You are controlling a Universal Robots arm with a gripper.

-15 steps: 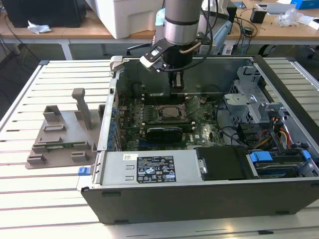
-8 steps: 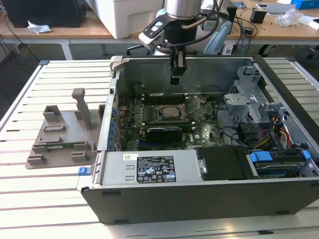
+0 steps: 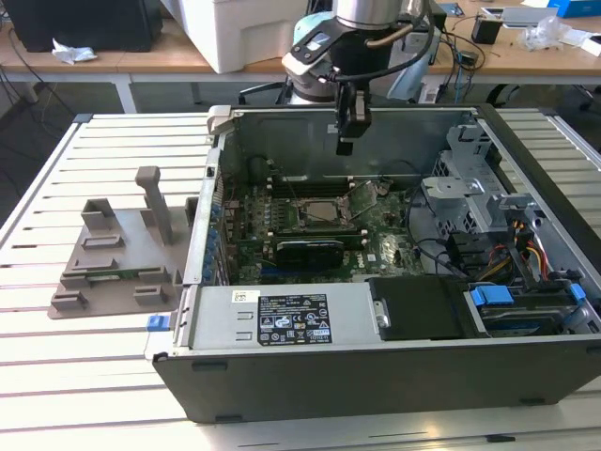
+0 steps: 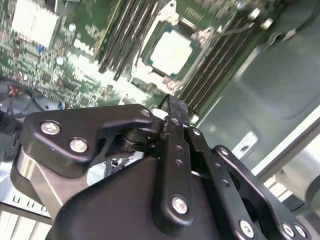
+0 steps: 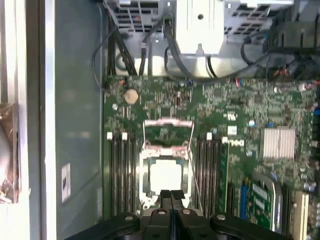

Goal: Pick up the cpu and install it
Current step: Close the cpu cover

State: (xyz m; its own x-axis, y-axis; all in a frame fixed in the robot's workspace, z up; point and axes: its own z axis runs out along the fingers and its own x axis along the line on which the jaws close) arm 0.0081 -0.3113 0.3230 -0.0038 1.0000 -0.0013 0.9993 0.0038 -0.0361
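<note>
The cpu [image 5: 165, 175] sat in the socket [image 5: 143, 165]; we saw the jaws closed together, empty, above it.

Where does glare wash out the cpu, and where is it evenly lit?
In the second wrist view the cpu glares almost white; in the first wrist view it is bleached too, just past the shut gripper; in the exterior view it looks grey, without glare.

Gripper [image 3: 345, 147] hanging in free air above socket [image 5: 143, 170]; RAM slots [image 5: 119, 175] flanking socket, drive cage [image 3: 462, 188] and cables [image 3: 526, 252] crowding the exterior view's right.
</note>
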